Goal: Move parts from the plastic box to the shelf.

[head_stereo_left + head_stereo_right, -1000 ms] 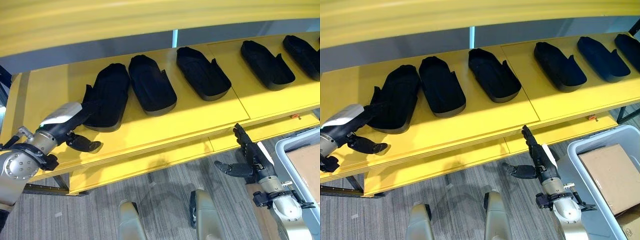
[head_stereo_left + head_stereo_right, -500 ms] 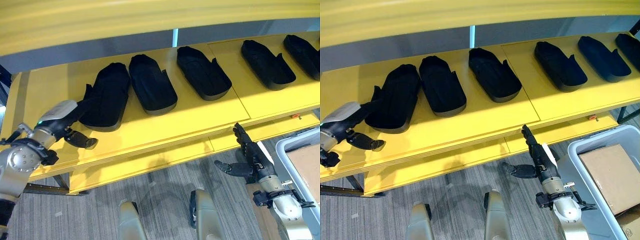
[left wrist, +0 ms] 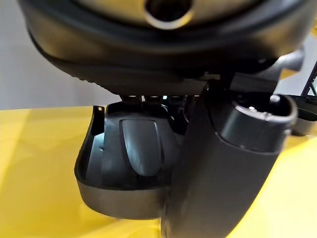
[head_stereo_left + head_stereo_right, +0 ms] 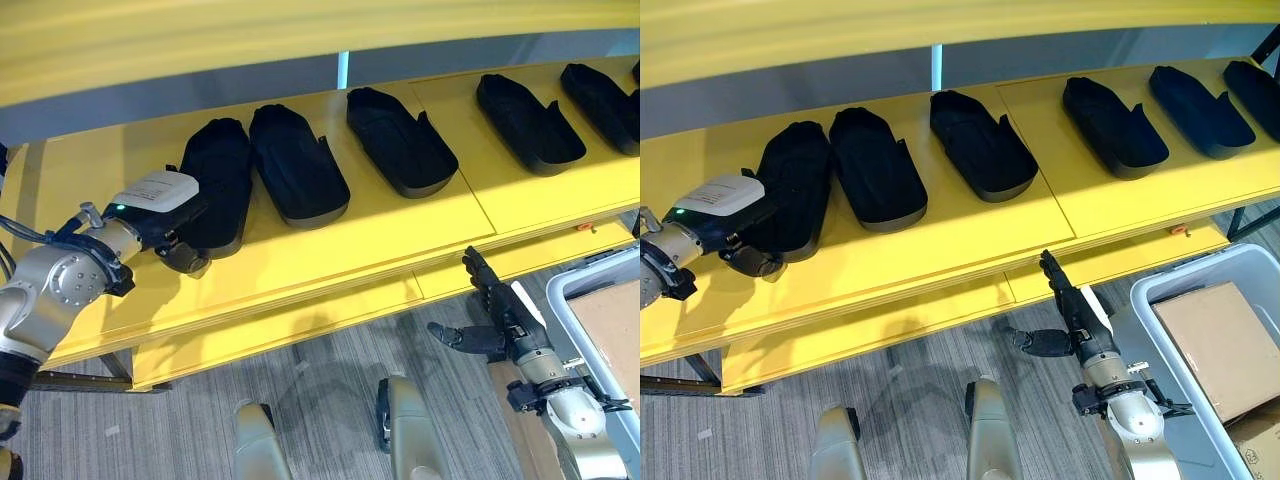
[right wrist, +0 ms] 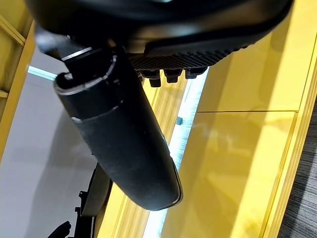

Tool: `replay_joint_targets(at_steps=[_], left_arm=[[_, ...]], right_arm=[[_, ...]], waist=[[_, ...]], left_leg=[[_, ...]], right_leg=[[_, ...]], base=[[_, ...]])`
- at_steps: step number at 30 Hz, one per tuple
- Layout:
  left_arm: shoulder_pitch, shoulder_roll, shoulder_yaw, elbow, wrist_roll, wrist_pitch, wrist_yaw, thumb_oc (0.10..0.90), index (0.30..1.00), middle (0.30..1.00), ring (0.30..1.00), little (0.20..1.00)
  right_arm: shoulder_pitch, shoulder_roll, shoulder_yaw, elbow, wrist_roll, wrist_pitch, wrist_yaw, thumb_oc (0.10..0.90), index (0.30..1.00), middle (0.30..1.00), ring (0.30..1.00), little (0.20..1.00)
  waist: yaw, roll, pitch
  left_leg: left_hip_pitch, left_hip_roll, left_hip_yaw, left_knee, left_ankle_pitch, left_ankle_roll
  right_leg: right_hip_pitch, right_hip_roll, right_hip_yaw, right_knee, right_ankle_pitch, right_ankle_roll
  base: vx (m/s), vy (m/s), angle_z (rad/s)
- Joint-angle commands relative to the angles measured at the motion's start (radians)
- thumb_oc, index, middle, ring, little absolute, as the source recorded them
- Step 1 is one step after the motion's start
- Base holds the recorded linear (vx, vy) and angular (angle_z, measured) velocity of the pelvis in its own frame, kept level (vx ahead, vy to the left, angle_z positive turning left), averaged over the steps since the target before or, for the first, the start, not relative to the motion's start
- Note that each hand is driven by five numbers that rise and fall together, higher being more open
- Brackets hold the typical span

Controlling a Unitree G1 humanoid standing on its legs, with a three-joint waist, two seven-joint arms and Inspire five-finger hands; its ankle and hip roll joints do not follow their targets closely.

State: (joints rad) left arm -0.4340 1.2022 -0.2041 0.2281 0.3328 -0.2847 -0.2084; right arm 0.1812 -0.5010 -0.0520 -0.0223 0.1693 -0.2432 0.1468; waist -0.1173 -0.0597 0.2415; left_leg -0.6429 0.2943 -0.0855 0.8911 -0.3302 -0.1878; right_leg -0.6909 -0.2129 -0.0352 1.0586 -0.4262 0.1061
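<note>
Fingers of the left hand (image 4: 150, 205) are spread at the leftmost part (image 4: 215, 180) on the shelf (image 4: 400, 240) — right hand (image 4: 500, 320) hangs open, empty.

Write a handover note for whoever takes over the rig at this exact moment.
Left robot hand: at the near end of the leftmost black part on the yellow shelf; open, not gripping it.
Right robot hand: open, empty, below the shelf's front edge.
Done: six black parts lie in a row on the shelf.
Left: the grey plastic box at lower right shows a cardboard piece; any remaining parts cannot be seen.
</note>
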Motion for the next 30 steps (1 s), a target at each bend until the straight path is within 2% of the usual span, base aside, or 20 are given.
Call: replay_joint_targets(at_steps=[1,12,15,17,22,30], left_arm=[[-0.134,0.083,0.024,-0.034,0.011,-0.002,0.025,0.900,1.000,1.000,1.000,1.000],[-0.065,0.119,0.061,0.030,-0.023,0.061,-0.106,0.900,1.000,1.000,1.000,1.000],[0.000,0.138,0.097,0.049,-0.047,0.092,-0.192,0.900,1.000,1.000,1.000,1.000],[0.042,0.147,0.127,0.053,-0.058,0.100,-0.208,0.900,1.000,1.000,1.000,1.000],[0.073,0.133,0.159,0.091,-0.130,0.126,-0.239,0.900,1.000,1.000,1.000,1.000],[0.071,0.111,0.142,0.156,-0.282,0.171,-0.287,0.900,1.000,1.000,1.000,1.000]], right_arm=[[-0.050,-0.047,-0.042,-0.060,0.041,-0.071,-0.005,0.900,1.000,1.000,1.000,1.000],[-0.047,-0.033,-0.047,-0.058,0.053,-0.049,0.018,0.900,1.000,1.000,1.000,1.000],[-0.038,-0.024,-0.054,-0.055,0.059,-0.038,0.034,0.900,1.000,1.000,1.000,1.000],[-0.036,-0.024,-0.051,-0.052,0.063,-0.038,0.043,0.900,1.000,1.000,1.000,1.000],[-0.035,-0.020,-0.053,-0.048,0.073,-0.036,0.050,0.900,1.000,1.000,1.000,1.000],[-0.036,-0.011,-0.052,-0.039,0.102,-0.039,0.059,0.900,1.000,1.000,1.000,1.000]], waist=[[-0.008,0.007,-0.065],[-0.005,0.011,-0.061],[0.000,0.012,-0.059],[-0.001,0.011,-0.058],[-0.001,0.010,-0.058],[-0.002,0.010,-0.060]], left_leg=[[-0.008,-0.019,0.022,0.028,0.021,0.085],[-0.016,-0.019,0.022,0.034,0.022,0.085],[-0.016,-0.016,0.024,0.035,0.022,0.084],[-0.017,-0.016,0.025,0.038,0.020,0.084],[-0.018,-0.015,0.025,0.038,0.023,0.082],[-0.021,-0.012,0.026,0.034,0.032,0.080]], right_leg=[[0.085,-0.012,0.044,-0.108,0.044,0.007],[0.081,-0.012,0.044,-0.104,0.046,0.006],[0.081,-0.012,0.045,-0.102,0.048,0.006],[0.080,-0.010,0.047,-0.101,0.048,0.005],[0.079,-0.010,0.046,-0.102,0.053,0.005],[0.075,-0.007,0.047,-0.104,0.061,0.004]], base=[[0.00,0.000,0.00],[0.00,0.000,0.00],[0.00,0.000,0.00],[0.00,0.000,0.00],[0.00,0.000,0.00],[0.00,0.000,0.00]])
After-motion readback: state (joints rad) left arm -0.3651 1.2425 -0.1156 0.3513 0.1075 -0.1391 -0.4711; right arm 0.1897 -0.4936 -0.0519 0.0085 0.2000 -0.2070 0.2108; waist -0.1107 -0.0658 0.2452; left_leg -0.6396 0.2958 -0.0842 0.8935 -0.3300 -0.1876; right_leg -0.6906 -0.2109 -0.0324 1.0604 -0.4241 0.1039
